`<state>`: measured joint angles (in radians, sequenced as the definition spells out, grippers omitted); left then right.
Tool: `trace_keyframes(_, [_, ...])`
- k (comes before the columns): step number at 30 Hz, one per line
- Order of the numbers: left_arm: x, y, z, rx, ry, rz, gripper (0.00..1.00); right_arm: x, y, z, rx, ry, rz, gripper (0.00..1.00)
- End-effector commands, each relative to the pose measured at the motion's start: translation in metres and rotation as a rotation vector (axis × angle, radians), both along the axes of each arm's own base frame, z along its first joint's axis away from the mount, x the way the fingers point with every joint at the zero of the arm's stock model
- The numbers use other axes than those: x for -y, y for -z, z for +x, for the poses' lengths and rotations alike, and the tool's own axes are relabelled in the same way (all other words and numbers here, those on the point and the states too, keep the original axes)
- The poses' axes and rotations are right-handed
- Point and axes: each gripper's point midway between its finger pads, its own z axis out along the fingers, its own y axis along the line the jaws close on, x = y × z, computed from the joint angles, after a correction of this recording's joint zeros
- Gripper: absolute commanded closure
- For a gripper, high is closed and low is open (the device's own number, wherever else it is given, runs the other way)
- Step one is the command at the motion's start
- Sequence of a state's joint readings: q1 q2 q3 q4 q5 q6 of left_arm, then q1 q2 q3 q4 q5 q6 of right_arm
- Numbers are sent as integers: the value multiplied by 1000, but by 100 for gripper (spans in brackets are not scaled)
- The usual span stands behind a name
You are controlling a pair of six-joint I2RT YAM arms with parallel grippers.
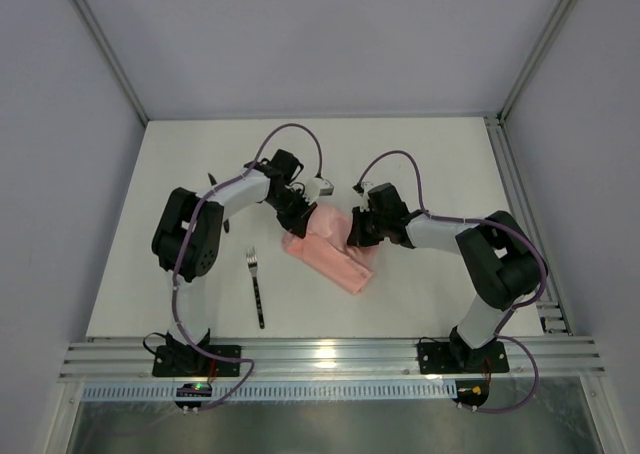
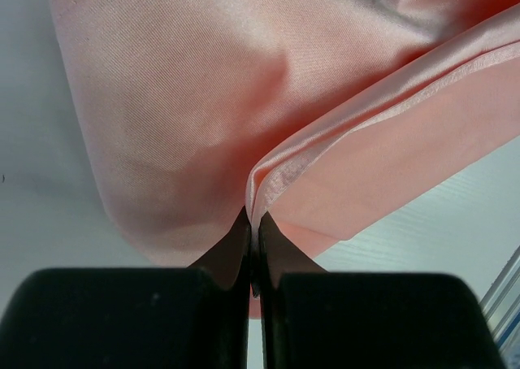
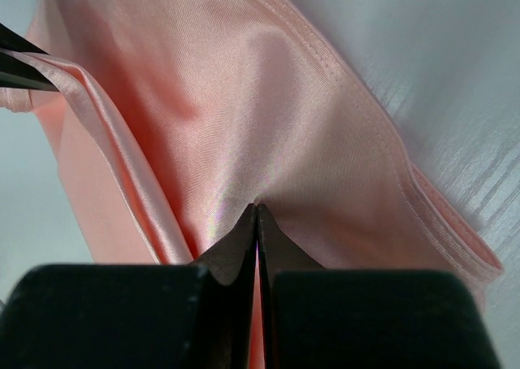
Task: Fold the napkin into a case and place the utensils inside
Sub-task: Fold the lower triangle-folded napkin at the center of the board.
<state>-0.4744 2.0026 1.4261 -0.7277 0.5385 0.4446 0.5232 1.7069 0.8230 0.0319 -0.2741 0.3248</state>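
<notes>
White counter (image 1: 400, 164) between grey walls carries everything; thin pale-pink shiny cloth napkin (image 1: 335, 259) lies bunched and partly folded mid-counter, between the two arms. Left pincer (image 1: 300, 214) sits at the napkin's far-left end and right pincer (image 1: 352, 236) at its right-hand edge, both down on the cloth and near each other.

Left wrist view: left pincer (image 2: 253, 223) jaws pressed fully together, a doubled hemmed fold of napkin (image 2: 179, 101) runs straight into the tips, so it grips that fold.

Right wrist view: right pincer (image 3: 257, 210) jaws likewise closed with no gap, napkin (image 3: 268, 101) puckers right at the tips, so a thin layer looks pinched.

Judgement: two grips on separate edges look meant to lift and carry a flap over for the next fold of the case; holding both sides should keep the slippery cloth from sliding. Case not formed yet.

Dark-handled fork with silvery tines (image 1: 256, 284) lies on bare counter left of the napkin, well apart from both pincers, untouched, tines pointing to the far side
</notes>
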Motion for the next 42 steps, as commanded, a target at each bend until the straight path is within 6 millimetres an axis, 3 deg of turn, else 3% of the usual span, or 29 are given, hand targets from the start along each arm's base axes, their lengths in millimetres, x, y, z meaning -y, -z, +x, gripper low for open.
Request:
trace_keyframes(1, [5, -16, 13, 54, -24, -48, 100, 12, 21, -17, -72, -5, -63, 96])
trace_keyframes(10, [12, -43, 15, 69, -39, -125, 100, 12, 21, -20, -68, -36, -67, 96])
trace_keyframes(15, [-4, -32, 35, 79, -138, -84, 100, 12, 24, -22, -74, -46, -70, 96])
trace_keyframes(25, [-1, -17, 41, 40, -146, -72, 100, 7, 22, -25, -73, -93, -44, 96])
trace_keyframes(26, [-1, -19, 44, 51, -147, -70, 100, 5, 20, -25, -64, -106, -38, 96])
trace_keyframes(31, [-6, -11, 45, 44, -127, -26, 100, 0, -11, -16, 18, -156, -24, 77])
trace_keyframes(32, [-6, -10, 45, 44, -119, -24, 100, -3, -29, -8, 64, -160, -13, 75])
trace_keyframes(36, [-5, -9, 43, 36, -99, -24, 100, -7, -66, 1, 159, -188, 2, 66])
trace_keyframes(39, [-3, -12, 43, 38, -95, -34, 100, -9, -78, 5, 210, -203, 15, 61])
trace_keyframes(42, [-2, -13, 44, 42, -96, -38, 100, -21, -76, -1, 213, -251, 63, 56])
